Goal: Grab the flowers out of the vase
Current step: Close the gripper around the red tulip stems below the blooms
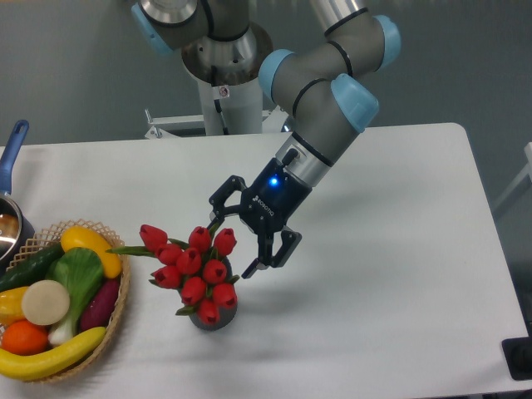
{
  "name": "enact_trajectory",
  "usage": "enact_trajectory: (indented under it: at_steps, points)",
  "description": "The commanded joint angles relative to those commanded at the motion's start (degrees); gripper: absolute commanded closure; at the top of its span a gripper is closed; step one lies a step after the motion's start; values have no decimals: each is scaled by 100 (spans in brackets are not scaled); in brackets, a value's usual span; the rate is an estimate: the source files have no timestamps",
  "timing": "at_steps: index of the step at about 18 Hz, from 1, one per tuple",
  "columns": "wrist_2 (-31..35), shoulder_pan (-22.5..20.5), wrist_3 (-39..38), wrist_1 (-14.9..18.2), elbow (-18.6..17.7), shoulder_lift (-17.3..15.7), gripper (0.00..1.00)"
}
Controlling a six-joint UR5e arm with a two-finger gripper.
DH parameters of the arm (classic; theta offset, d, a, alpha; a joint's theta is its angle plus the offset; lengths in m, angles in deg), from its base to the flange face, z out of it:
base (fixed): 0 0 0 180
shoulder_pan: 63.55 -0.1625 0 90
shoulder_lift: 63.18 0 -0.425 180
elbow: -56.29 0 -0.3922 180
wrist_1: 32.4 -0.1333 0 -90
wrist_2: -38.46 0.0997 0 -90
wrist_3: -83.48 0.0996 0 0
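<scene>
The flowers, a bunch of red tulip buds with green leaves, stand in the vase, a small dark grey cup of which only the lower part shows under the blooms. My gripper is open, tilted down to the left, at the bunch's upper right side. One fingertip sits by the top buds, the other to the right of the bunch. Nothing is held between the fingers.
A wicker basket of toy fruit and vegetables stands at the left front. A pot with a blue handle is at the left edge. The robot's base column rises behind the table.
</scene>
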Motion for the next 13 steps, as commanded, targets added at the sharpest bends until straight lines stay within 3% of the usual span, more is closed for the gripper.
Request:
enact_trajectory:
  at_steps: [13]
  points:
    - [-122, 123, 0, -18, 0, 167, 0]
